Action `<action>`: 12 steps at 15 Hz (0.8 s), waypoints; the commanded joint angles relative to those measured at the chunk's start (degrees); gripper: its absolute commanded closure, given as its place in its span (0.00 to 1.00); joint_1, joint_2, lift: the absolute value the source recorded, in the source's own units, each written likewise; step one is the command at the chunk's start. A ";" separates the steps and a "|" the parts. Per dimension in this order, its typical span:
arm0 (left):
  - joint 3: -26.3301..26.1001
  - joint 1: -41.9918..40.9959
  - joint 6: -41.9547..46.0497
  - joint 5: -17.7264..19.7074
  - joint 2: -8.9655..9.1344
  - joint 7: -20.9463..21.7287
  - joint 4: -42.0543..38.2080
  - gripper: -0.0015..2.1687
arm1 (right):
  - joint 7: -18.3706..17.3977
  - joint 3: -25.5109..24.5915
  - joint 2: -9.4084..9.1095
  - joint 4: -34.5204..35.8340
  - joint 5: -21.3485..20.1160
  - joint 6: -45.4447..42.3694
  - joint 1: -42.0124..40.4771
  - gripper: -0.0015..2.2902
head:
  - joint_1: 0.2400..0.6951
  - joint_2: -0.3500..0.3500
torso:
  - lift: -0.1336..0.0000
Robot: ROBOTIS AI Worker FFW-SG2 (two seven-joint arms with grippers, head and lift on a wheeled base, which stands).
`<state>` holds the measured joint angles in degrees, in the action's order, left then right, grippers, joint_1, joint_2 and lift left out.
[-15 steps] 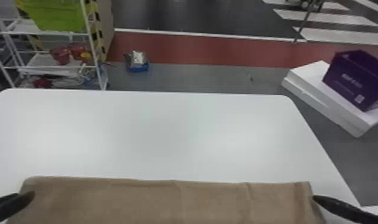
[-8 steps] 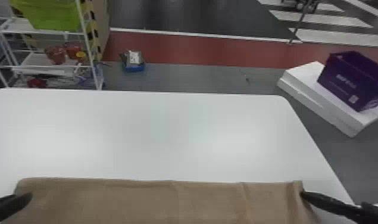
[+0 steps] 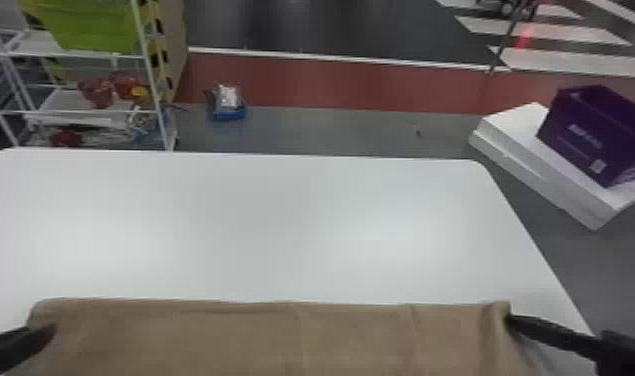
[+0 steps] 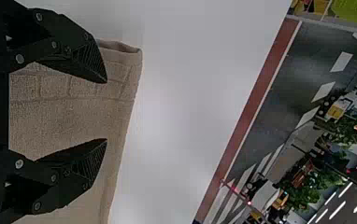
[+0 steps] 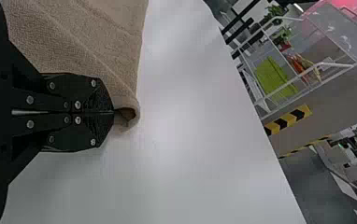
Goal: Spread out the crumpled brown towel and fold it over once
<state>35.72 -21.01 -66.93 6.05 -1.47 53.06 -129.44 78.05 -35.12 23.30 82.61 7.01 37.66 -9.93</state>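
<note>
Head view: brown towel looks largely spread, fold apparently outstanding; left fingers half open, empty; right fingers closed on its corner.

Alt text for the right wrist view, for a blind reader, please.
The black two-fingered right gripper, shut, pinches a curled corner of the brown cloth towel over a white tabletop; beyond stands a white metal rack with a lime-green bin.

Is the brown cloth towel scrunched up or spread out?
Spread out, mostly: the brown cloth towel lies wide on the white table, its far edge nearly straight.
</note>
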 commanded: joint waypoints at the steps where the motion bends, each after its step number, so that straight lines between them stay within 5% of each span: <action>1: 0.14 -0.35 0.00 1.07 0.15 0.12 -0.37 0.24 | 0.28 -1.00 0.87 -0.70 0.37 -0.96 0.09 0.89 | 1.00 0.27 | 0.08; 4: -0.12 -1.14 0.00 1.25 0.50 0.20 -1.52 0.24 | 0.28 -1.35 2.18 -2.81 0.72 -1.84 1.49 0.89 | 1.00 0.22 | 0.08; 12: 1.99 -3.52 0.70 4.68 0.77 0.29 -4.42 0.24 | 0.28 0.67 -0.01 -2.37 1.34 -2.36 1.49 0.89 | 1.00 0.22 | 0.08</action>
<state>37.69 -24.49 -66.38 10.23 -0.70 53.36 -133.82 78.05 -35.01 24.18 79.74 8.32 35.33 -8.49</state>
